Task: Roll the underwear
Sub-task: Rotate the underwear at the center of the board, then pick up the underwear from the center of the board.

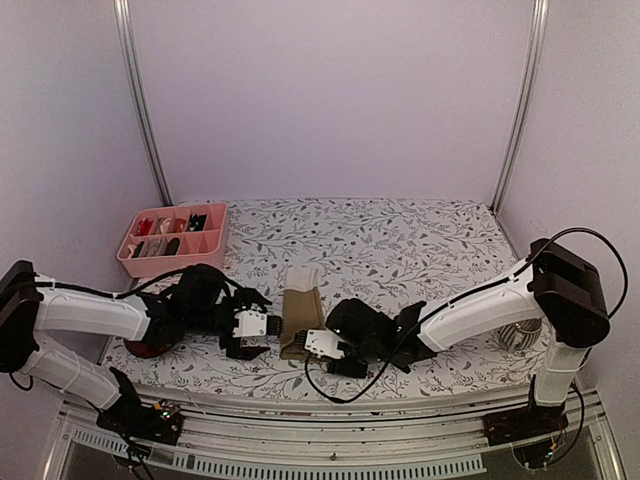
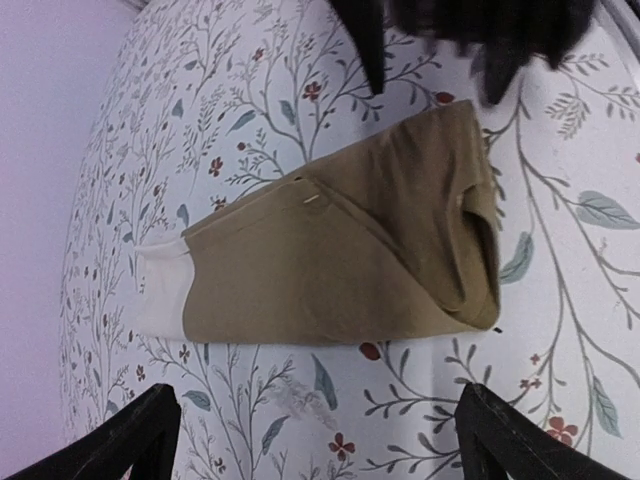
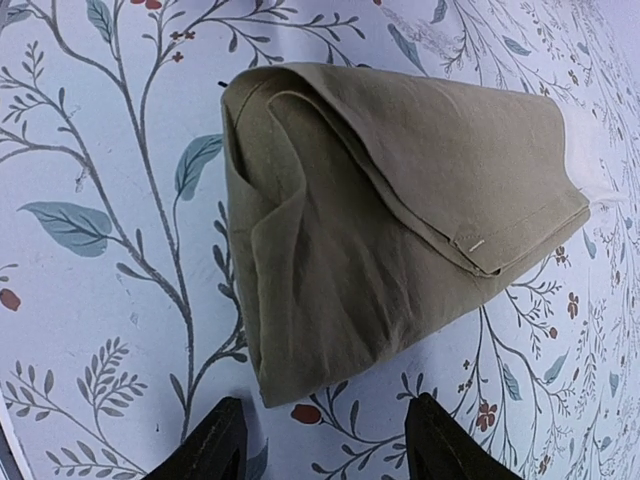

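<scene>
At the far left of the floral table [image 1: 400, 240] sits a pink divided tray [image 1: 168, 264] of small items, close behind the left arm. Nearer, the left gripper [image 2: 318, 420] hangs spread wide and holds nothing, just beside the folded tan underwear [image 1: 301, 318], whose pale band lies at its far end. Just right of the cloth, the right gripper [image 3: 328, 425] is likewise spread and empty.

Soft, even, pinkish light, faint shadows, sharp wrist views (bowed toward the edges)
</scene>
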Tool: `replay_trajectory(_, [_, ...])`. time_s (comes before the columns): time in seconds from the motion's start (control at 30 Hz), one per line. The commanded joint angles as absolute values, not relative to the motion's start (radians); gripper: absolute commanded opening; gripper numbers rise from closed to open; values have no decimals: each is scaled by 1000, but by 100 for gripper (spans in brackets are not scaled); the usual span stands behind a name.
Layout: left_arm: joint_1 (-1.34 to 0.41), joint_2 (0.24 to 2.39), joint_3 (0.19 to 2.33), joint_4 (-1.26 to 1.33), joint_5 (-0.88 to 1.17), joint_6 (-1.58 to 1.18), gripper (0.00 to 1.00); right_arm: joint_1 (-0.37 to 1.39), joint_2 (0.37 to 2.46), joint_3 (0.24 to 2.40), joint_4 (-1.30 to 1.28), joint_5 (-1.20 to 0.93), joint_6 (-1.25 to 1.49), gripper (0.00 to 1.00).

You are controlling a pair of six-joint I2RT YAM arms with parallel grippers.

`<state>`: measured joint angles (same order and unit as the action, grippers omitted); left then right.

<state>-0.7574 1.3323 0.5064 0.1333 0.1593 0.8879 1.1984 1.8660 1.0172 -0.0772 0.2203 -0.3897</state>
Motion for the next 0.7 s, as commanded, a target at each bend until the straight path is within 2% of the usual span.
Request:
replay_trajectory(0.0, [-846, 1302, 432, 138, 240, 988, 99, 1193, 1811, 969, -24, 193, -399, 55])
replay_trajectory(0.1, [-911, 1329, 420, 227, 144, 955, 98, 1194, 1773, 935, 9, 181, -406, 49])
replay_trajectory(0.3, [-995, 1435, 489, 282, 23, 862, 93, 1193, 1640, 842, 93, 237, -412, 44])
replay_trajectory(0.67, [-1086, 1623, 525, 374, -132, 832, 80, 1192, 1417, 691, 255, 412, -425, 48])
